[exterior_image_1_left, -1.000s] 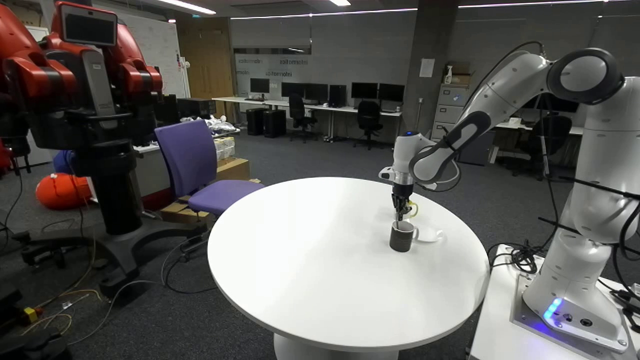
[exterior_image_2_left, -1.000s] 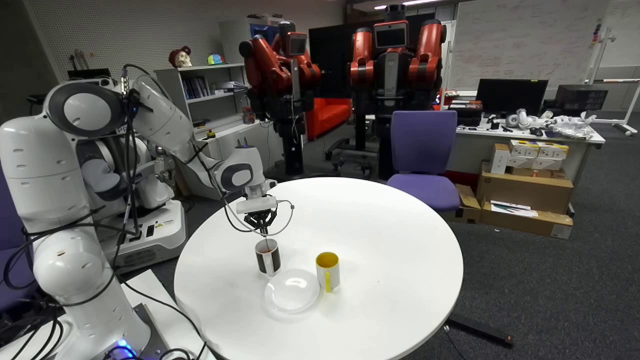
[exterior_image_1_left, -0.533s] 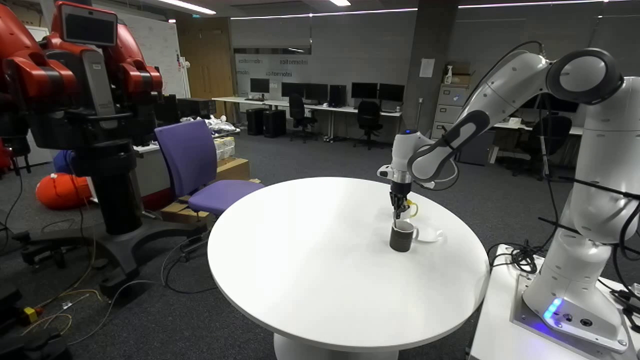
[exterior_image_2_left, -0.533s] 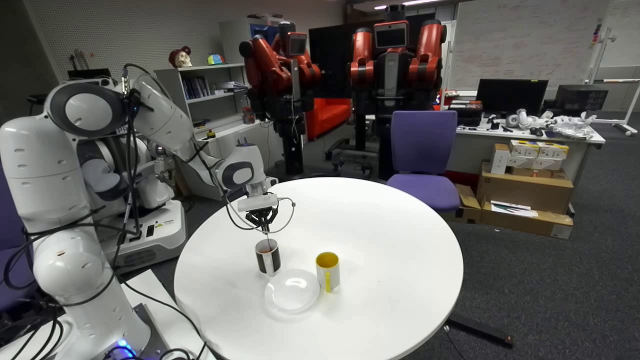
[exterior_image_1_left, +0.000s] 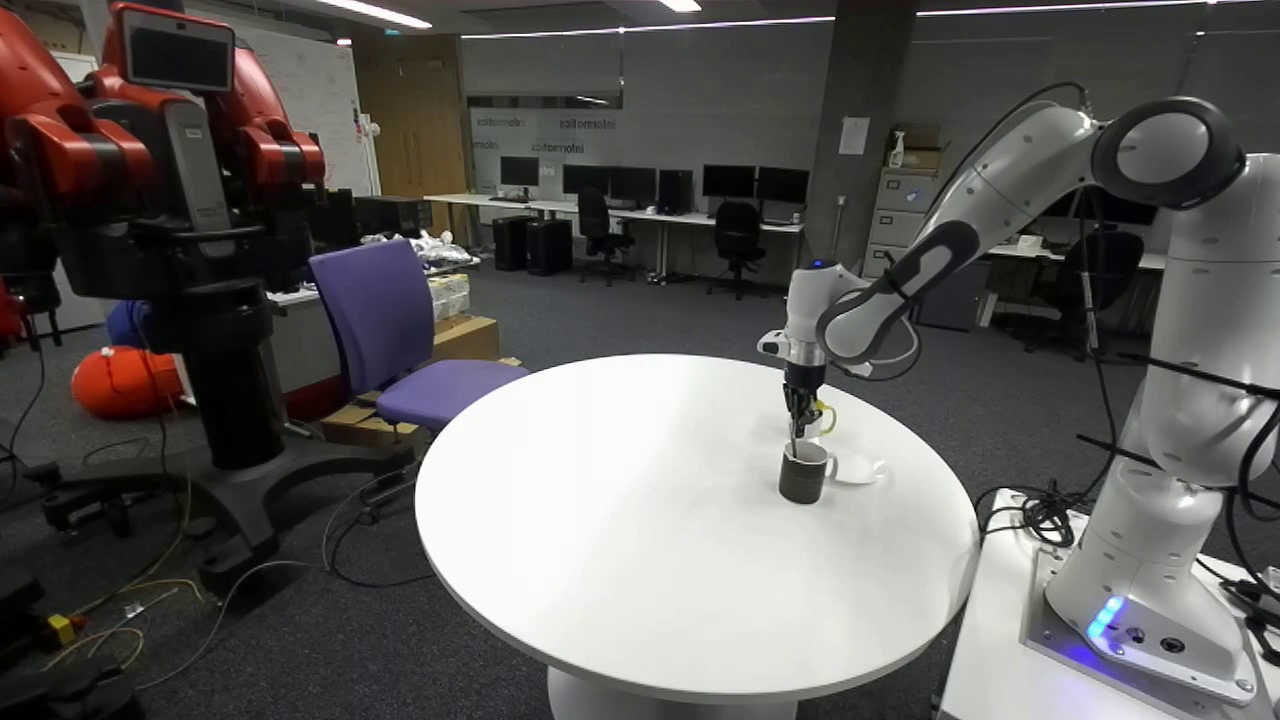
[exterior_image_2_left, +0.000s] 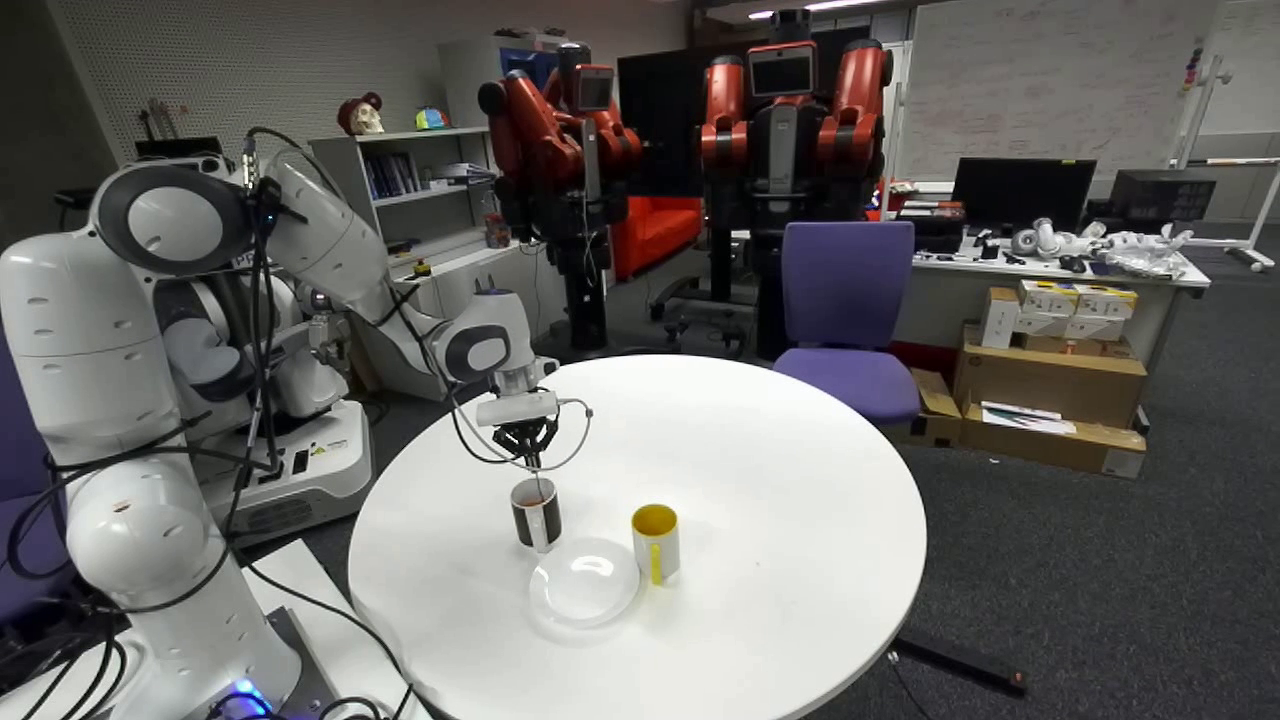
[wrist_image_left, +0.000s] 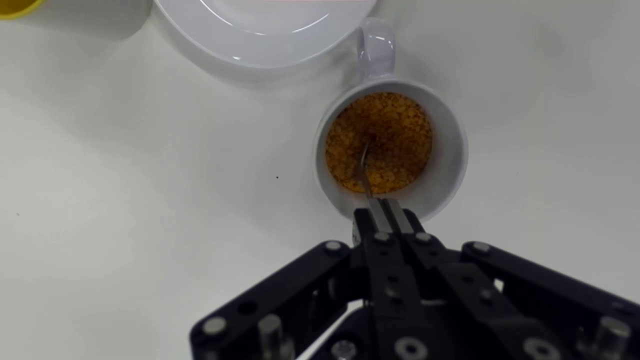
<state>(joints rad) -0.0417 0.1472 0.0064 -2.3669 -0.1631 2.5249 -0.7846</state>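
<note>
My gripper (wrist_image_left: 385, 202) points down just above the rim of a dark-sided mug (exterior_image_1_left: 803, 476), which stands upright on the table. Its fingers are closed on a thin metal spoon (wrist_image_left: 365, 172), whose lower end dips into the mug. In the wrist view the mug (wrist_image_left: 448, 160) is white inside, with orange-brown flaky contents (wrist_image_left: 400, 130) at the bottom; the spoon's tip is hidden in them. The gripper also shows in both exterior views (exterior_image_1_left: 800, 425) (exterior_image_2_left: 532, 458). The mug's handle (wrist_image_left: 376, 47) points toward a white plate (wrist_image_left: 270, 45).
The plate (exterior_image_2_left: 585, 590) lies beside the dark mug on the round white table (exterior_image_2_left: 780, 480). A white mug with yellow inside and handle (exterior_image_2_left: 657, 550) stands at the plate's other side. A purple chair (exterior_image_2_left: 848, 300) stands by the table's edge.
In an exterior view the gripper and spoon shifted slightly left, then slightly back right. The spoon's angle in the mug changed a little. The mugs and plate stayed in place.
</note>
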